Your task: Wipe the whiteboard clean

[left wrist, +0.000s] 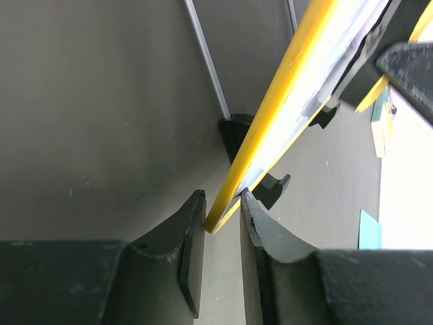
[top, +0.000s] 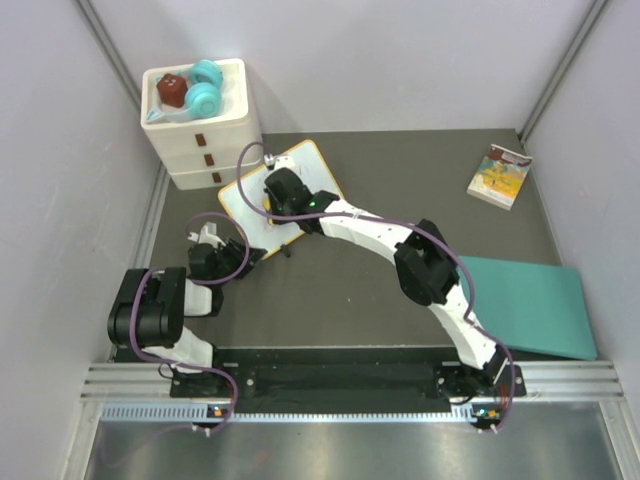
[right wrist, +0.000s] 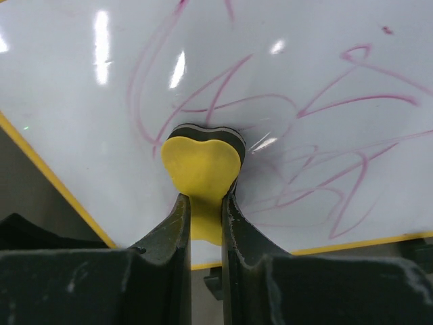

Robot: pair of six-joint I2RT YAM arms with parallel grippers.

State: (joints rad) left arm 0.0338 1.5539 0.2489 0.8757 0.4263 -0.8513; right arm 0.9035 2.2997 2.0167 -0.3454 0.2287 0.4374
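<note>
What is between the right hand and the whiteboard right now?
Only the yellow eraser it holds, set against the whiteboard among pink scribbles. Nothing else visible blocks the right hand.

top: high, looking down | wrists: close, along jaws | shared: whiteboard (top: 303,162)

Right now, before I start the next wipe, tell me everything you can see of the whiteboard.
The whiteboard is a small glossy white panel in a thin yellow frame with rounded corners and black feet. Magenta scribbles cover much of it. It sits skewed on the dark table, near the drawer box. The left gripper pinches its frame edge; the yellow heart-shaped eraser in the right gripper presses on its face.
</note>
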